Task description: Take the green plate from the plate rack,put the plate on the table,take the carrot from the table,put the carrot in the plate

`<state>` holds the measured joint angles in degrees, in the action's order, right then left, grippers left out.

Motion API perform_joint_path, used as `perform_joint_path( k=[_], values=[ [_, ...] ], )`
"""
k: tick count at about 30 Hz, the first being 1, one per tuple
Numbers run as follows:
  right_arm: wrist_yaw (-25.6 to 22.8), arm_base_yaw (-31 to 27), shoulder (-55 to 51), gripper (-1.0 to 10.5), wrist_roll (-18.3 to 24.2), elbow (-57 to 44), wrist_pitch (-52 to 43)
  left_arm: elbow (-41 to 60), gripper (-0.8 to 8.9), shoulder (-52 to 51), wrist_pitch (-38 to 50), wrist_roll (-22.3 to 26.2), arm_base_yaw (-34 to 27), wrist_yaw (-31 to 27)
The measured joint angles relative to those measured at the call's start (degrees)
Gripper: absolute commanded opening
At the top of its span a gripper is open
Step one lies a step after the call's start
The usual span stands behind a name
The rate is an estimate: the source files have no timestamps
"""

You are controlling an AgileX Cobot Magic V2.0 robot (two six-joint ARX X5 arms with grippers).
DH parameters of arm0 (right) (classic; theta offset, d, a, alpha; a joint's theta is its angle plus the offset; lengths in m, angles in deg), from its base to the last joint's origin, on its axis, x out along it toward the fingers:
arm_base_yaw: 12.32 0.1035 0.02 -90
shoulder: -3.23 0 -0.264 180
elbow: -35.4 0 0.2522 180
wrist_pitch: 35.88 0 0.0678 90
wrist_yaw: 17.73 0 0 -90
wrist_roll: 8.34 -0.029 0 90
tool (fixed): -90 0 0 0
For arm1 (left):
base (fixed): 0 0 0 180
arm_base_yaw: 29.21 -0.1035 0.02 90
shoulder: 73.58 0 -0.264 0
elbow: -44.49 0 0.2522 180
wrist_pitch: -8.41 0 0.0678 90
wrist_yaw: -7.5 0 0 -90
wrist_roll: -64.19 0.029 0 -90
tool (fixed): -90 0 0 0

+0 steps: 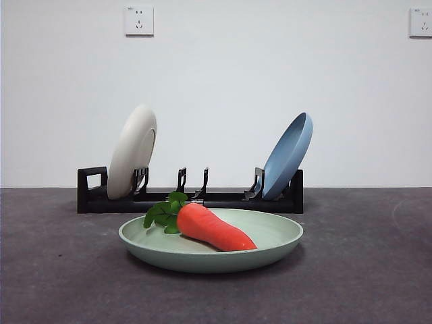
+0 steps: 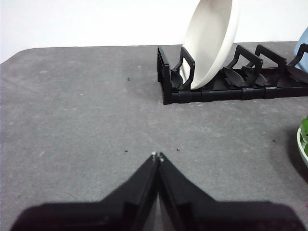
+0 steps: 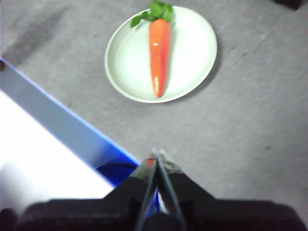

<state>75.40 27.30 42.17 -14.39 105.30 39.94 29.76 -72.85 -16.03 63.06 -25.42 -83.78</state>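
Orange-red tapered toy carrot (image 1: 214, 229) lay inside pale mint-green round plate (image 1: 273, 246), flat on dark grey matte worktop (image 1: 364, 283) before long black plate rack (image 1: 223, 200). Left claw (image 2: 157, 156) and right claw (image 3: 156, 154) both closed, empty, clear of plate.
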Motion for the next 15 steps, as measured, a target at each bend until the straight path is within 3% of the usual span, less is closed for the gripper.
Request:
perform_joint_path(
  k=[3,8,15],
  values=[
    [0.04,-5.09,-2.12,0.0,1.68,-0.17,-3.10,0.00,-0.03,0.00,0.00,0.00,0.00,0.00],
    [4.02,-18.25,-9.14,0.0,2.27,-5.77,-17.73,0.00,-0.03,0.00,0.00,0.00,0.00,0.00],
    [4.35,-31.54,-20.15,0.0,3.78,-24.35,-38.91,0.00,-0.03,0.00,0.00,0.00,0.00,0.00]
  ],
)
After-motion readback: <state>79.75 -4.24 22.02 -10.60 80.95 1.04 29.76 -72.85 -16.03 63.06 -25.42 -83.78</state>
